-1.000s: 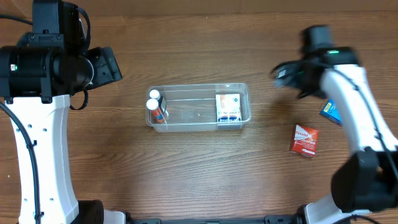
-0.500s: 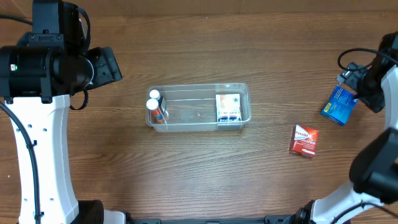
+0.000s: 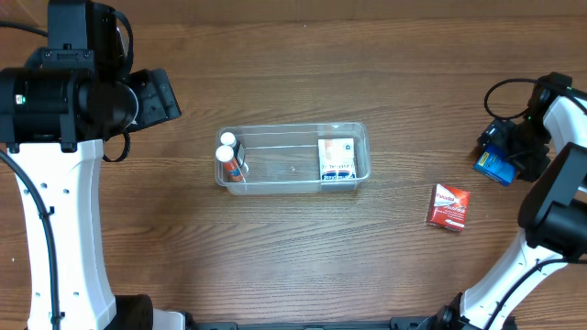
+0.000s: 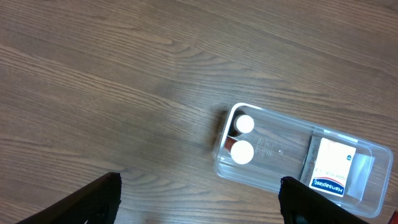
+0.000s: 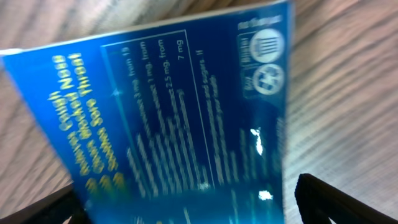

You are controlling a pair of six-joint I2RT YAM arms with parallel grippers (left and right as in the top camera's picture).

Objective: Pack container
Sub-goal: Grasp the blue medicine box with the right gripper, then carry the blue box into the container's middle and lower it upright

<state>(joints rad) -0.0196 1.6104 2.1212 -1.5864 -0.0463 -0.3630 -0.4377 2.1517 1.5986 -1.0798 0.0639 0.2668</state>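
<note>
The clear plastic container [image 3: 293, 134] sits mid-table. It holds two white-capped bottles [image 3: 226, 148] at its left end and a white-and-blue box [image 3: 337, 159] at its right end. It also shows in the left wrist view [image 4: 281, 177]. My left gripper [image 4: 202, 208] is open and empty, high above the table to the container's left. My right gripper [image 3: 509, 147] is at the far right, low over a blue box [image 3: 492, 168]. In the right wrist view the blue box [image 5: 180, 118] fills the frame between the open jaws [image 5: 186, 211]. A red box [image 3: 450, 206] lies nearby.
The left arm's white body [image 3: 55, 229] stands along the table's left side. The right arm's white link [image 3: 564, 110] and black cable [image 3: 504, 87] are at the right edge. Bare wood lies between the container and the red box.
My right arm has swung from beside the container's right end out to the far right and has come down over the blue box. The left arm has not moved.
</note>
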